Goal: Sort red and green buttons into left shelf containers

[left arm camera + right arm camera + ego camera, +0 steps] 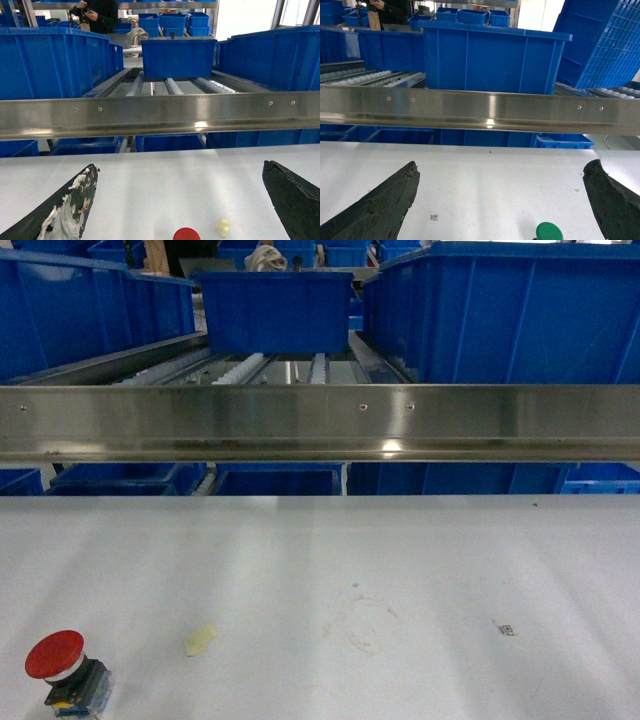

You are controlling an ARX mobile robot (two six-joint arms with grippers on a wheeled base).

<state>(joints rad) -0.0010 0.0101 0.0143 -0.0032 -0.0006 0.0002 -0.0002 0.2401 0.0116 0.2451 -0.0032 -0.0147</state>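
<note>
Two buttons lie nearest on the white table (320, 580): the red button (62, 668), with its wide mushroom cap, white collar and dark block base, sits at the near left edge in the head view, and only its cap shows at the bottom of the left wrist view, between the spread fingers of the left gripper (182, 202), touching neither; the green button (549, 231) shows only its round cap at the bottom of the right wrist view, between the wide-apart fingers of the right gripper (505, 200), nearer the right-hand one, untouched; just beside the red button, to its right, lies a pale yellowish scrap of tape (199, 640); further right a tiny dark mark (506, 628) sits on the table; beyond the table's far edge a steel rail (320, 422) runs across; behind it, roller tracks (245, 368) carry deep blue bins, one large blue bin (70, 315) on the left, a smaller one (275, 310) in the middle further back.
</note>
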